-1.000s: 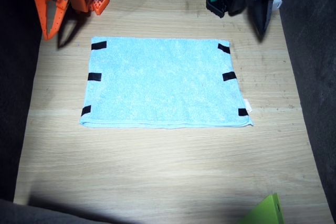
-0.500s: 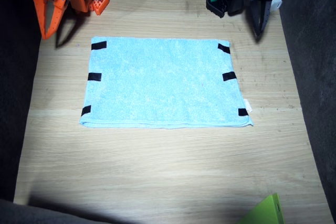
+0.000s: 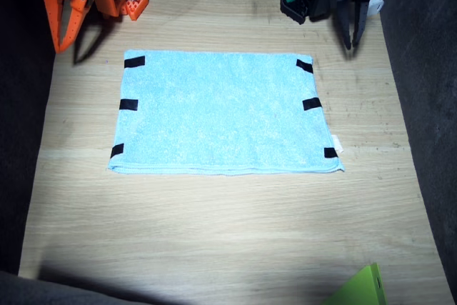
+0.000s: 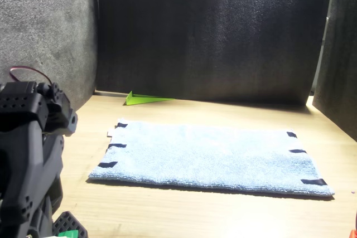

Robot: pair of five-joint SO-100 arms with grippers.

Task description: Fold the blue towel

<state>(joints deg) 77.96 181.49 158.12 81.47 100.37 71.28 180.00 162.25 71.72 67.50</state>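
The blue towel lies flat and spread out in the middle of the wooden table, with black tape strips along its two short edges and a small white tag at one corner. In the front view the towel is just as flat. My left gripper, black, hangs beyond the towel's far corner with its two fingers slightly apart, holding nothing. My right gripper, orange, hangs off the opposite far corner, fingertips together, empty. Neither touches the towel.
A bright green flat piece lies at the table's near edge, seen also as the green piece in the front view. Dark foam walls enclose the table. The left arm's black body fills that view's lower corner.
The left gripper's fingers have parted from shut to slightly open and it has lifted a little. The right gripper has shifted only slightly. The towel has not moved.
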